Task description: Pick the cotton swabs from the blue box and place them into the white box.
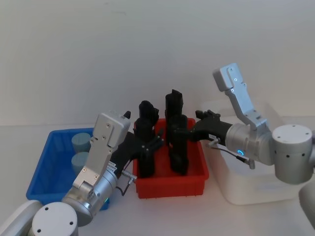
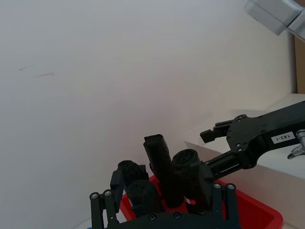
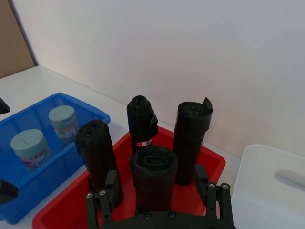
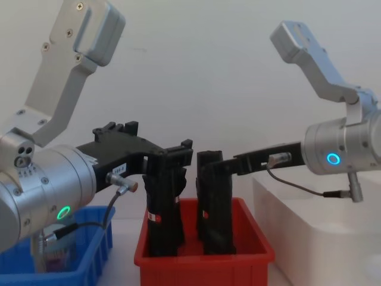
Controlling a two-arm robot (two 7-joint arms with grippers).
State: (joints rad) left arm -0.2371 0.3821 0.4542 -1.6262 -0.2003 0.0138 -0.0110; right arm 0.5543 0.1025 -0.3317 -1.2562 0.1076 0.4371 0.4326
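At left, blue box [image 1: 47, 172] holds two cotton swabs [image 1: 81, 142]. Centre: left gripper [image 1: 151, 143] and right gripper [image 1: 179, 132] — fingers spread — among black rolls [image 1: 173, 105] in red bin [image 1: 172, 186]. White box [image 1: 246, 189] right.

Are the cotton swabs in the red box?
No, both cotton swabs sit in the blue box; the red box holds black rolls.

We see smooth, glossy plastic in the blue box [image 1: 49, 157] and red bin [image 1: 170, 188], and milky matt plastic in the white box [image 1: 238, 189]. The black rolls [image 3: 152, 164] look like creased film.
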